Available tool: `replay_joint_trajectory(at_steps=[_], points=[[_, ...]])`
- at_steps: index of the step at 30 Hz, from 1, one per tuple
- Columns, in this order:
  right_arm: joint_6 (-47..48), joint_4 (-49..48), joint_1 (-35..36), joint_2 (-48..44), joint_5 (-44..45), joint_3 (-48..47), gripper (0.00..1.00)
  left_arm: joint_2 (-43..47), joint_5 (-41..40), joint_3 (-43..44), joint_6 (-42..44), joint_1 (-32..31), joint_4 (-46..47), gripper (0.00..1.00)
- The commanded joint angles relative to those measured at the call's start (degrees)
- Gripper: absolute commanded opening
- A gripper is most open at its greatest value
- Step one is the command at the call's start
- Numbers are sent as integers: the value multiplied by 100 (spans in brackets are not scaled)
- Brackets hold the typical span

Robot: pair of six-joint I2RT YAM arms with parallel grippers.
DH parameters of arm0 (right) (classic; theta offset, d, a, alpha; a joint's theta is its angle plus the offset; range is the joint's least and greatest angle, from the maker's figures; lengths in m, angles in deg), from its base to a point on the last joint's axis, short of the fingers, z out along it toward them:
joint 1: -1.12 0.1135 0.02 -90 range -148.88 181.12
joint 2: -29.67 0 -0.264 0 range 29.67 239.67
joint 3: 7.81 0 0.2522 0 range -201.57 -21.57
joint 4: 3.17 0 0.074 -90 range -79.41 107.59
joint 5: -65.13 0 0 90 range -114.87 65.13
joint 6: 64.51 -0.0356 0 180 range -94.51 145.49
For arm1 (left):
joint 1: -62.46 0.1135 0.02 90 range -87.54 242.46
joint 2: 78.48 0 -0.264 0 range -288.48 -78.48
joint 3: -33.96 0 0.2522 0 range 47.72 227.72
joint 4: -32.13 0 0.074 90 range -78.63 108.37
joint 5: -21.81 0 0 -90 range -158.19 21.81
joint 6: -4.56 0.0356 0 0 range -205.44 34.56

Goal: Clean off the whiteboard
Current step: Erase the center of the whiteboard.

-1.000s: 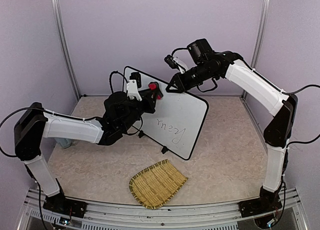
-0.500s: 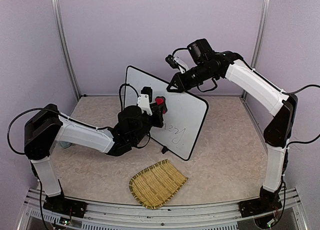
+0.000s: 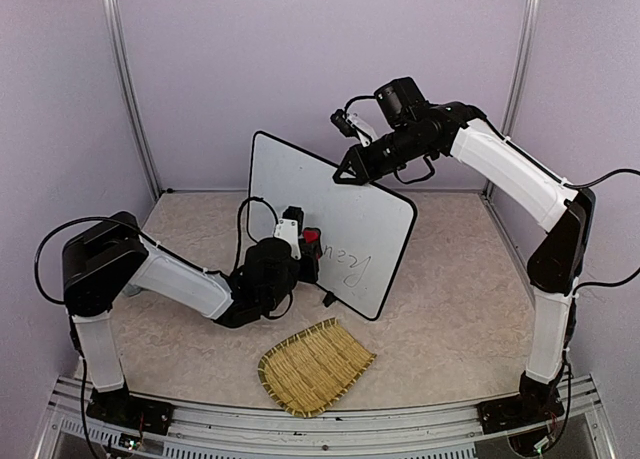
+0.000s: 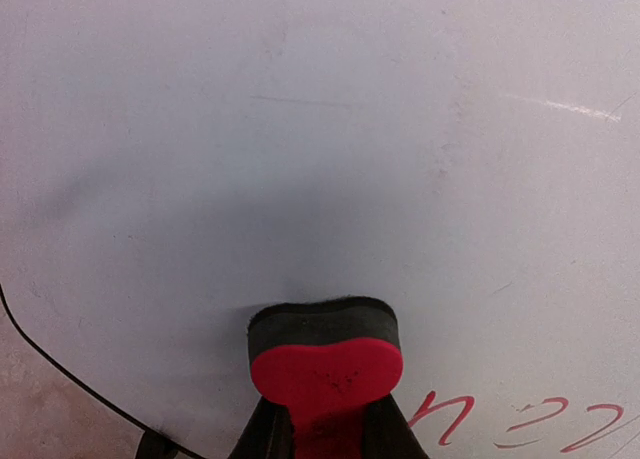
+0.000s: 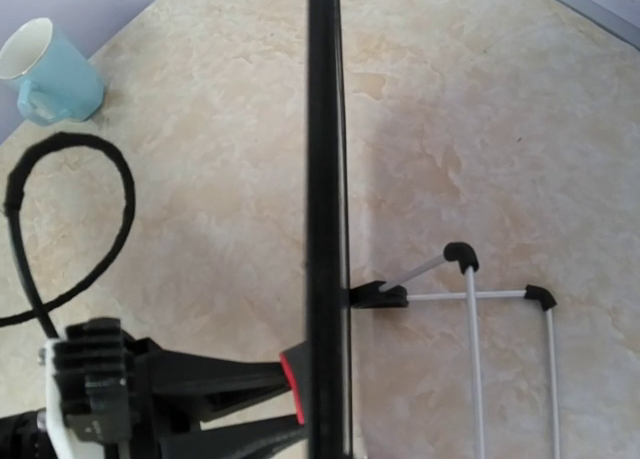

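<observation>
change
- large white rectangular whiteboard with a thin black rim [image 3: 300,194]: is standing propped at a slant in the middle of the beige marbled table top [image 3: 450,309], in the same place as a second ago; the line of handwriting [image 3: 348,261] on its lower half is remaining unwiped.
- white-and-black right arm [image 3: 500,164]: is keeping the same pose over the board's top rim.
- white-and-black left arm [image 3: 180,279]: is now lying lower and farther right than a second ago, its eraser having slid from the board's upper area down toward the writing.

edges and room
- open table is showing to the right of the board and behind it.
- fan-shaped woven straw mat [image 3: 313,366]: is lying near the front, just below the board's lower corner, apart from it.
- pale blue mug [image 5: 50,74]: is sitting at the left, well apart from the board.
- thin wire prop [image 5: 480,309]: is bracing the board from behind.
- small black foot [image 3: 328,300]: is resting on the table at the board's lower edge.

fingers
- right gripper [image 3: 345,174]: is sitting pinched tight on the whiteboard's top rim.
- left gripper [image 4: 325,434]: fingers are standing narrow, clamping a red eraser with a dark felt face [image 4: 325,354]; the felt is pressing on the board just left of the writing.
</observation>
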Motion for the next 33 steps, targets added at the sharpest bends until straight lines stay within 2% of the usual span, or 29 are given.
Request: replay_joint_trajectory(at_steps=[1, 14, 17, 21, 28, 33], points=[[-152, 378, 397, 232, -1011, 239, 0, 180, 142, 295, 287, 157, -118, 19], [-129, 380, 397, 254, -1001, 234, 0, 959, 433, 783, 723, 342, -227, 20], [-123, 388, 397, 263, -960, 239, 0, 854, 397, 1031, 853, 294, -635, 20], [-121, 396, 393, 278, -960, 243, 0, 762, 481, 790, 800, 292, -404, 20], [-105, 396, 392, 251, -940, 254, 0, 91, 661, 793, 589, 186, -695, 20], [-109, 393, 396, 251, -944, 273, 0, -113, 517, 483, 228, 143, -688, 19]])
